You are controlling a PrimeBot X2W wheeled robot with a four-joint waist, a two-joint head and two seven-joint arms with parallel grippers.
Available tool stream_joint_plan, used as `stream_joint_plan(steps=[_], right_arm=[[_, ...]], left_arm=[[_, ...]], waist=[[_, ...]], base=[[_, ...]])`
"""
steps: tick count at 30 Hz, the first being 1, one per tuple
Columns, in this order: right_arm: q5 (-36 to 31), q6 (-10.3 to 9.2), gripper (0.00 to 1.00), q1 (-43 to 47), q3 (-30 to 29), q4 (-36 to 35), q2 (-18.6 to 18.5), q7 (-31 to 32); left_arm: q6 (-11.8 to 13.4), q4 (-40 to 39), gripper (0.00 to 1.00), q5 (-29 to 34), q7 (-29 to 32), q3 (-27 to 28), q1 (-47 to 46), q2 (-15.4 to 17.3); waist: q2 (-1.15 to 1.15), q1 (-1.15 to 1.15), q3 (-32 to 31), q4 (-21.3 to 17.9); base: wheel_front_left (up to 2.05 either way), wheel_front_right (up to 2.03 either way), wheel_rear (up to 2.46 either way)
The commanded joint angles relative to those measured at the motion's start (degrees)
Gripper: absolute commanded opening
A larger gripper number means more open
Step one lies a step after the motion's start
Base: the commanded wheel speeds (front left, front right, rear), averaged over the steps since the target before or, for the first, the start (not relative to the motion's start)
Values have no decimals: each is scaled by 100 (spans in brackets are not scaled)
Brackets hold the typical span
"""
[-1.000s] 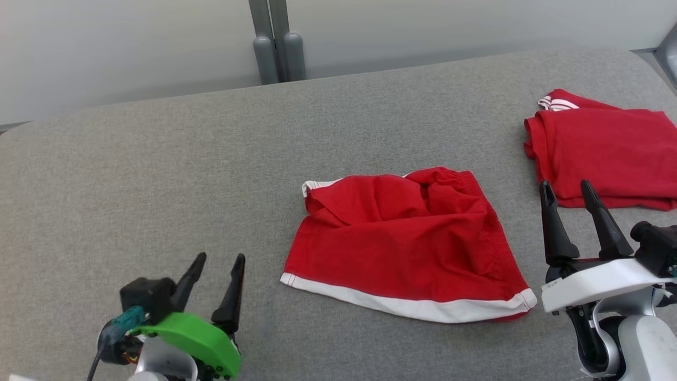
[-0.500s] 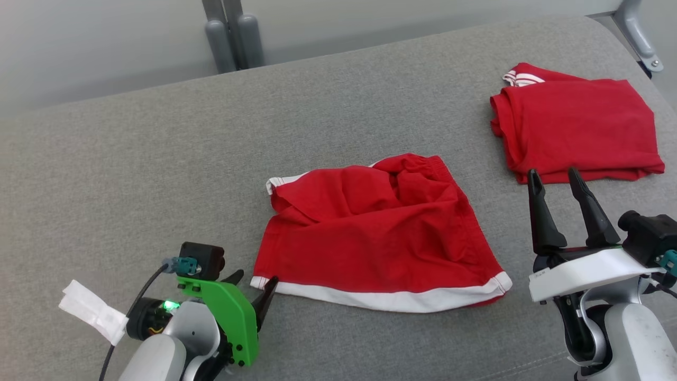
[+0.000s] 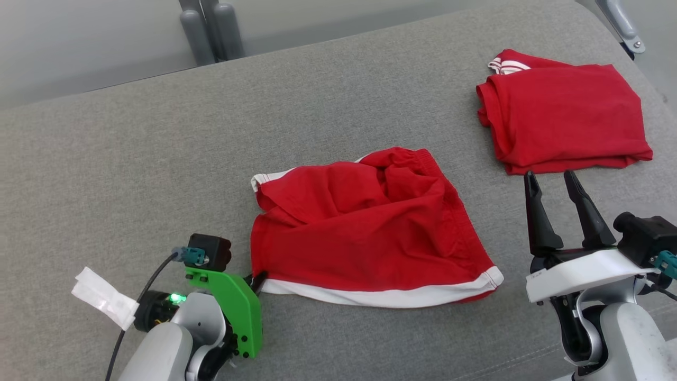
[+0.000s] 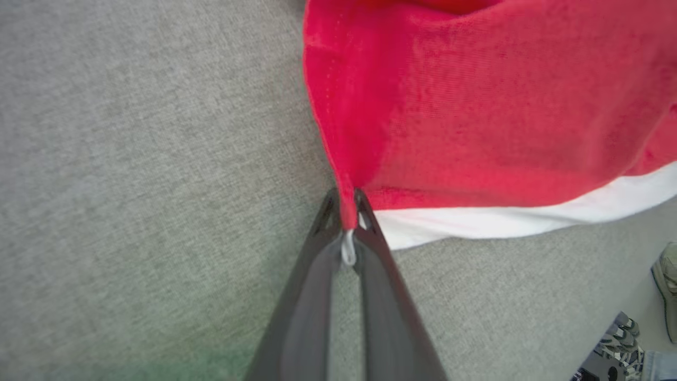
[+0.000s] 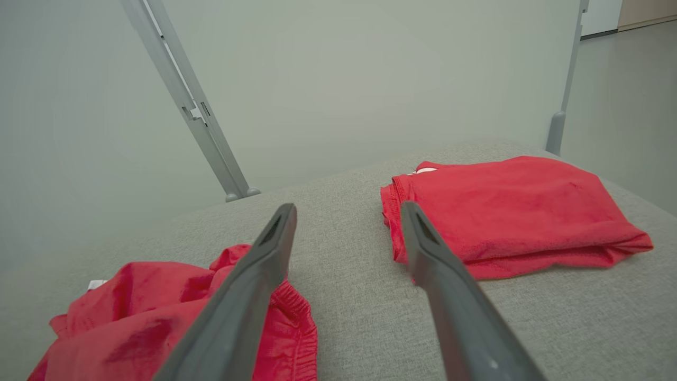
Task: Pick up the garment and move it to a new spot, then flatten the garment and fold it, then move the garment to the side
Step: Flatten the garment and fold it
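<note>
Head view: red shorts [image 3: 365, 227] with a white hem, near the middle of the grey padded surface [image 3: 132, 159]. Lie crumpled, with wrinkles bunched at the far side. At the lower left, left gripper [image 3: 257, 279], pressed together on the near-left corner of the shorts, at the end of the white hem. Left wrist view: this pinch from close, two dark fingers [image 4: 317, 275] closed tight on a small fold of red cloth, with a bit of white edging between the tips. Beyond the tips, rest of the shorts resting on the surface. At the lower right of head view, right gripper [image 3: 550, 178], spread wide. Holds nothing, stands raised over the surface between the shorts and a folded red garment [image 3: 560, 106], apart from both. Folded red garment toward the far right corner, well apart from the shorts. Behind the surface, two grey posts [image 3: 206, 26] before a pale wall.
</note>
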Motion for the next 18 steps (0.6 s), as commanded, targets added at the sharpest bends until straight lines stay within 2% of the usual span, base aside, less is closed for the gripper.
stream_joint_plan(steps=[1, 7, 18], right_arm=[[13, 3, 100, -50, 0, 22, -26, -4], [29, 3, 100, 41, 2, 75, -88, 27], [-67, 3, 100, 174, -120, -15, -133, 141]], left_arm=[[-12, 14, 0, -87, -48, 14, -15, 0], [49, -197, 0, -248, -113, 93, 248, -35], [465, -932, 0, -469, -18, 373, 1099, 222]], waist=[[0, 0, -59, 113], [0, 0, -268, 473], [0, 0, -420, 1054]], base=[[0, 0, 0], [0, 0, 0], [0, 0, 0]])
